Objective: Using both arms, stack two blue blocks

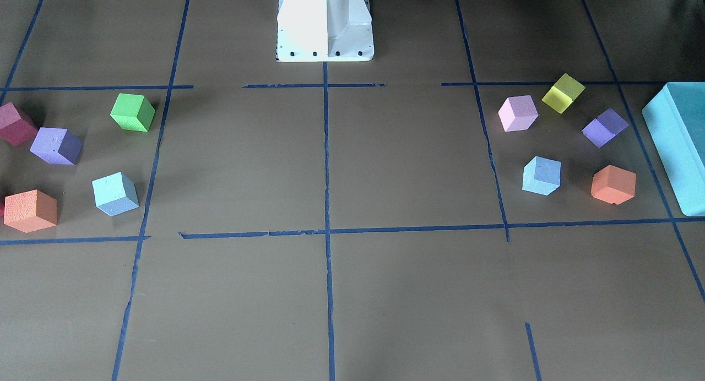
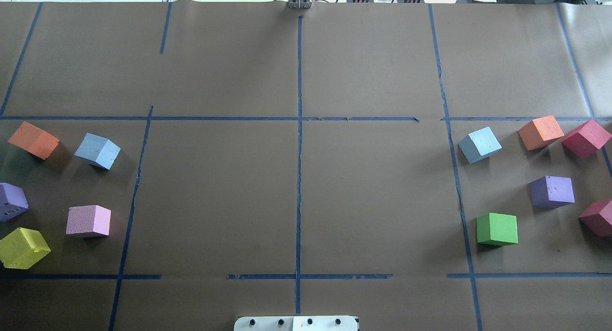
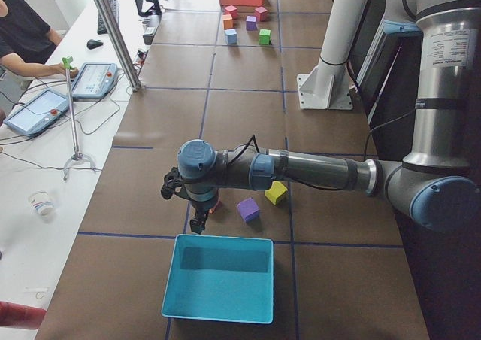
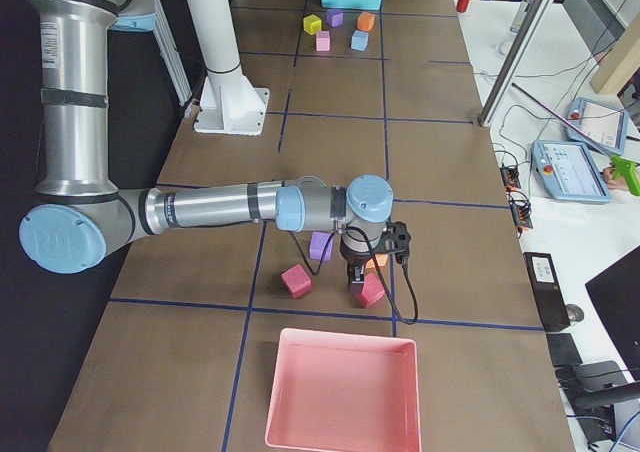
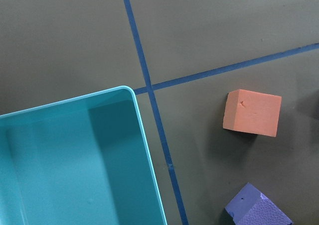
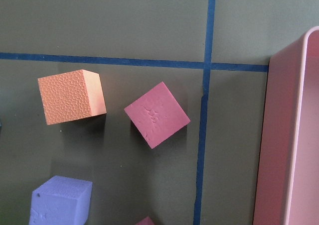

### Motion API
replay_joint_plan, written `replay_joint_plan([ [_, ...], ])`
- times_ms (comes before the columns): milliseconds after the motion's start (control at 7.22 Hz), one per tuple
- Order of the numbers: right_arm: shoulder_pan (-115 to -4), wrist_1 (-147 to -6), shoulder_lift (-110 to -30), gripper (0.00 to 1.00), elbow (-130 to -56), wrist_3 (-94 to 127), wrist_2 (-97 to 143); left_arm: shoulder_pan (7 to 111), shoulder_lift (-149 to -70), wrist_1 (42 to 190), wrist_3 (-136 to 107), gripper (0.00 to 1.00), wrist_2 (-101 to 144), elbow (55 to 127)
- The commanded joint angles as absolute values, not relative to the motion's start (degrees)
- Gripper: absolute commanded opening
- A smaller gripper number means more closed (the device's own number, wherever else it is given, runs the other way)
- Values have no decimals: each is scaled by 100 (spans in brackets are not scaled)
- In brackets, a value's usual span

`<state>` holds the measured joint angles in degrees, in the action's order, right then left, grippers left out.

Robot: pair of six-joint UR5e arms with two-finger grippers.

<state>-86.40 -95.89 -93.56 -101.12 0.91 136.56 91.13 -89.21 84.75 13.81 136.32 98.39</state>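
One pale blue block (image 2: 97, 150) lies on the table's left side, between an orange cube (image 2: 33, 139) and a pink cube (image 2: 88, 221); it also shows in the front view (image 1: 542, 175). The other blue block (image 2: 479, 144) lies on the right side, also in the front view (image 1: 115, 193). The left gripper (image 3: 197, 221) hangs by the teal box (image 3: 219, 277), near an orange cube. The right gripper (image 4: 355, 275) hangs over a magenta cube (image 4: 371, 290). I cannot tell whether either gripper is open or shut. Neither wrist view shows a blue block.
Purple (image 2: 552, 191), green (image 2: 497, 229), orange (image 2: 540, 132) and magenta (image 2: 585, 138) cubes surround the right block. Yellow (image 2: 21, 247) and purple (image 2: 10, 202) cubes lie on the left. A pink tray (image 4: 342, 392) stands at the right end. The white pedestal (image 1: 325, 23) stands at the robot's edge.
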Motion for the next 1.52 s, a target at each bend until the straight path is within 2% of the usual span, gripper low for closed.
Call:
replay_joint_plan([
  [0,-8640,-9571,-9500,100,-10125,79,14129,9079,-8860,8498,1432,100,13518,9957],
  [138,-8631,-9563,-9501,100,-10169,88,14185,9062,-8859,8490,1389,100,13578,9854],
  [415,-8002,-8462,-9361,100,-10266,645,14116,8904,-8851,8508,1389,100,13579,9800],
  [692,-7063,-7739,-8966,100,-10292,1815,13898,8903,-8851,8508,1406,100,13588,9852],
  [969,-5815,-7612,-8230,100,-10170,2988,12688,8903,-8851,8508,1424,100,13832,9818],
  [1385,-5196,-6884,-8191,100,-9819,3662,12165,8912,-8842,8508,1433,100,13948,9826],
])
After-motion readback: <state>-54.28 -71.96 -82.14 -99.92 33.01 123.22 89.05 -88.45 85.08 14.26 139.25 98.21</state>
